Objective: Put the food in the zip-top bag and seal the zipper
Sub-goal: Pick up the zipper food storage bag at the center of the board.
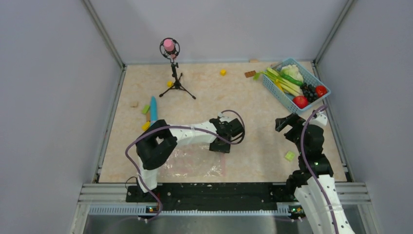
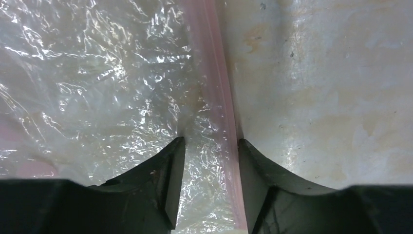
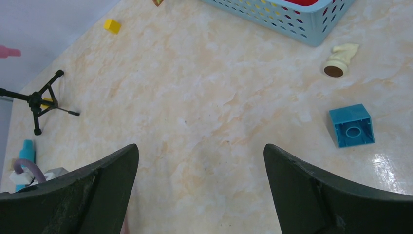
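Observation:
The clear zip-top bag (image 1: 195, 165) lies flat on the table near the front edge, crinkled and with nothing showing inside it. My left gripper (image 1: 220, 145) is low over the bag's right edge. In the left wrist view its fingers (image 2: 165, 170) straddle the pale pink zipper (image 2: 216, 73), partly closed, with a gap still between them and the bag (image 2: 97, 87) lying flat there. The food (image 1: 297, 85) is in the light-blue basket (image 1: 272, 90) at the back right: red fruits (image 1: 300, 101), grapes, cauliflower and green stalks. My right gripper (image 1: 285, 122) hovers wide open, holding nothing.
A small tripod stand (image 1: 175, 78) is at the back left, with a blue stick (image 1: 153, 109) beside it. Loose blocks lie about: yellow (image 1: 223, 72), brown (image 1: 250, 74), green (image 1: 290, 156) and blue (image 3: 351, 126). A cream toy piece (image 3: 341, 57) lies by the basket (image 3: 292, 19).

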Controlling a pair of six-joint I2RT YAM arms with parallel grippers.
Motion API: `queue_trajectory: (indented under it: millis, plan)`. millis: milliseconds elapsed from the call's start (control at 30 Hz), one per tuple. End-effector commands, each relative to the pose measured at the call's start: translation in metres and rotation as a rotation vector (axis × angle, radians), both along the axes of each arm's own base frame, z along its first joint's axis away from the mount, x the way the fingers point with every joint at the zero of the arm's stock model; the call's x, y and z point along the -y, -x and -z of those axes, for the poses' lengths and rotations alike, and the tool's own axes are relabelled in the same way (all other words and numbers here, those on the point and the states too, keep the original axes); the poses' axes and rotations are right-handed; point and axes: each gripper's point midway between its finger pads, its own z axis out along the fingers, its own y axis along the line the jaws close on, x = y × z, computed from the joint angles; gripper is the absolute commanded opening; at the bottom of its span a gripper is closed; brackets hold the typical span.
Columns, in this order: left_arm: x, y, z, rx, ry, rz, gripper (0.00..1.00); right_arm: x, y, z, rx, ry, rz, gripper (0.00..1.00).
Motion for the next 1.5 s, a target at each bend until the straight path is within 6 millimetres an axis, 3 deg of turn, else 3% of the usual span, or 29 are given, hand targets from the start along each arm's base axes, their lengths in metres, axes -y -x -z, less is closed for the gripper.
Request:
queue_trajectory:
  millis: [0, 133, 300, 400, 500, 900, 1033, 1133, 1200, 1467]
  plan:
    - [0.001, 0.001, -0.004, 0.0, -0.001, -0.02, 0.46, 0.001, -0.002, -0.007, 0.026, -0.004, 0.009, 0.99]
    - [0.002, 0.003, 0.002, -0.009, 0.008, -0.017, 0.34, 0.002, -0.001, -0.006, 0.019, -0.002, 0.017, 0.99]
    - [0.006, 0.002, 0.004, -0.005, 0.024, -0.013, 0.0, 0.003, 0.0, -0.004, 0.011, -0.001, 0.019, 0.99]
    - [0.01, 0.0, -0.003, 0.01, 0.055, 0.004, 0.0, 0.002, 0.0, -0.003, 0.009, -0.004, 0.018, 0.99]
    - [0.021, -0.003, -0.024, 0.054, 0.145, 0.065, 0.0, -0.008, -0.001, -0.008, 0.033, -0.02, -0.039, 0.99]
    - [0.047, 0.01, -0.145, 0.335, 0.604, 0.404, 0.0, -0.1, 0.003, -0.031, 0.123, -0.144, -0.551, 0.99]
    - [0.043, 0.007, -0.171, 0.417, 0.644, 0.414, 0.0, -0.143, 0.005, -0.028, 0.06, -0.042, -0.636, 0.99]
    - [0.039, 0.006, -0.182, 0.463, 0.672, 0.417, 0.0, -0.178, 0.012, -0.03, 0.058, 0.011, -0.689, 0.99]
    - [0.036, 0.003, -0.185, 0.49, 0.673, 0.398, 0.0, -0.185, 0.013, -0.031, 0.043, 0.018, -0.682, 0.99]
    - [0.033, 0.0, -0.177, 0.492, 0.66, 0.367, 0.0, -0.172, 0.002, -0.044, 0.054, 0.032, -0.561, 0.99]
